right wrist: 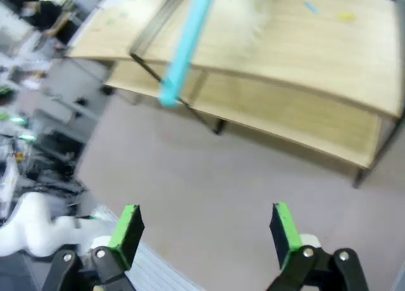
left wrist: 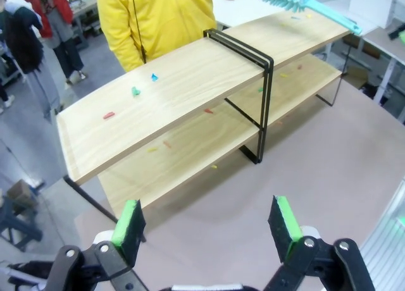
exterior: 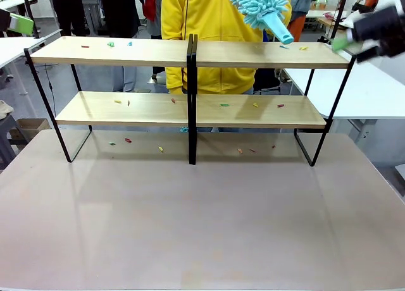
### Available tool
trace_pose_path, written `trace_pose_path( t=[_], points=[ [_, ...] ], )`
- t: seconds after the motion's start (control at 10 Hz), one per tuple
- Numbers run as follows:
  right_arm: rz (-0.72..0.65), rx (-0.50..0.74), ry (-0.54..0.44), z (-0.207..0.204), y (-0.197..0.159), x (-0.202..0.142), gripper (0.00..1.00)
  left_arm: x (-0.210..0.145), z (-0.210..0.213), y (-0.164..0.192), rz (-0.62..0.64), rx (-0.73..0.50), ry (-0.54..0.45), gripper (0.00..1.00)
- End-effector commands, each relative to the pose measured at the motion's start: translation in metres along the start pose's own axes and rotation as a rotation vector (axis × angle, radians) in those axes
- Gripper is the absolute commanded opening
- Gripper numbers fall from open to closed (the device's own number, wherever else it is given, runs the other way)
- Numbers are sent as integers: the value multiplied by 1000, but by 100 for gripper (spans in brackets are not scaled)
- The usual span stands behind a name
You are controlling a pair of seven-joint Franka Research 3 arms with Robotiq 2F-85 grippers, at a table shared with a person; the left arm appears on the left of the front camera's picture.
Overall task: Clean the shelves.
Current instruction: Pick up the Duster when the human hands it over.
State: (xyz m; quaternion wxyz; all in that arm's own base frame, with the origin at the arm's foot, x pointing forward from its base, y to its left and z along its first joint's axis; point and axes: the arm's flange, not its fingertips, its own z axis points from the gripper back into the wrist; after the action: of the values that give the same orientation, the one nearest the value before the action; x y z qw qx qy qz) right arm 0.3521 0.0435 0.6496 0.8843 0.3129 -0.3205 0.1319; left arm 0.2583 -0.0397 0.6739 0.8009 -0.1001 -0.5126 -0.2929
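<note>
**Jaws wide on both arms, nothing grabbed**

Left jaws gape empty, green pads (left wrist: 130, 222) well apart. Right jaws same, pads (right wrist: 283, 231) apart. Out past them the shelves (exterior: 139, 107) stand at the counter's (exterior: 202, 228) far side, coloured scraps (exterior: 224, 104) on both boards. Fluffy teal duster (exterior: 261, 5) hangs above the upper board's right half, person in yellow (exterior: 215, 25) behind.

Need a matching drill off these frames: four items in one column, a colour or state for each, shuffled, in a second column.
1 duster
2 centre post
3 left gripper
4 top board

a black
b jaws open, nothing between them
c turquoise
d light wood, small coloured scraps on it

Pairs: 1-c, 2-a, 3-b, 4-d.
</note>
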Motion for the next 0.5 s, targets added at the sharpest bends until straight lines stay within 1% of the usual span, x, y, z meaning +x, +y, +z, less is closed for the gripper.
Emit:
trace_pose_path(
  t=[0.0, 0.1, 0.2, 0.3, 0.4],
  points=[
    [-604, 390, 187, -24, -26, 68, 100, 0, 1, 0, -2, 1, -11, 100],
    [0, 0, 0, 0, 0, 0, 100, 0, 1, 0, -2, 1, -11, 100],
    [-103, 124, 31, -12, -13, 36, 100, 0, 1, 0, -2, 1, -11, 100],
    [-121, 212, 122, -15, -11, 34, 100, 0, 1, 0, -2, 1, -11, 100],
    [-250, 283, 87, -29, -25, 65, 100, 0, 1, 0, -2, 1, -11, 100]
  ],
)
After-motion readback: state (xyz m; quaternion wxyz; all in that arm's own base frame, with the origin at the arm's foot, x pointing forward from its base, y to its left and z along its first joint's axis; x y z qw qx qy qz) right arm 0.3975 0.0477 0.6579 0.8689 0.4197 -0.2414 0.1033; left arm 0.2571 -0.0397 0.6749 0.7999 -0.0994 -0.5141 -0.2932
